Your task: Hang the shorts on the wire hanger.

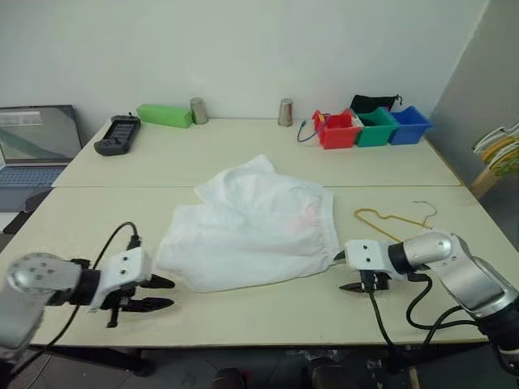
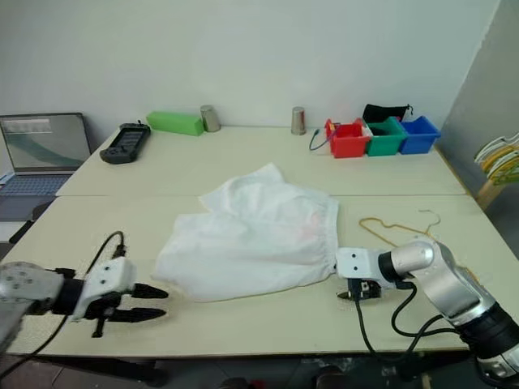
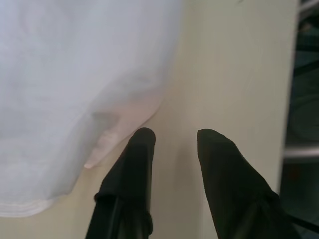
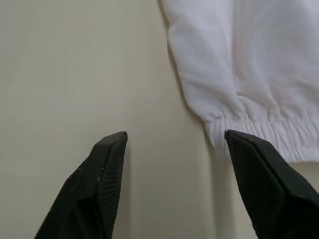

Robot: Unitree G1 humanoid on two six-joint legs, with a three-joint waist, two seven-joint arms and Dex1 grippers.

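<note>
The white, wrinkled shorts (image 1: 251, 227) lie spread across the middle of the table, with a faint pink mark (image 1: 306, 217) near their right side. To their right the thin yellow-orange wire hanger (image 1: 391, 219) lies flat, its grey hook (image 1: 427, 211) pointing right. My left gripper (image 1: 169, 292) hovers just off the shorts' lower left corner, open with nothing between its fingers (image 3: 142, 149). At the shorts' right edge my right gripper (image 4: 174, 134) stands wide open over bare tabletop, the elastic waistband (image 4: 269, 137) close beside one finger.
Along the back of the table stand a green box (image 1: 165, 115), a black controller (image 1: 117, 134), two metal cups (image 1: 199, 111), and red (image 1: 339, 130), green (image 1: 376, 128) and blue (image 1: 409, 125) bins. A laptop (image 1: 36, 146) sits far left. A bunch of hangers (image 1: 499, 150) hangs far right.
</note>
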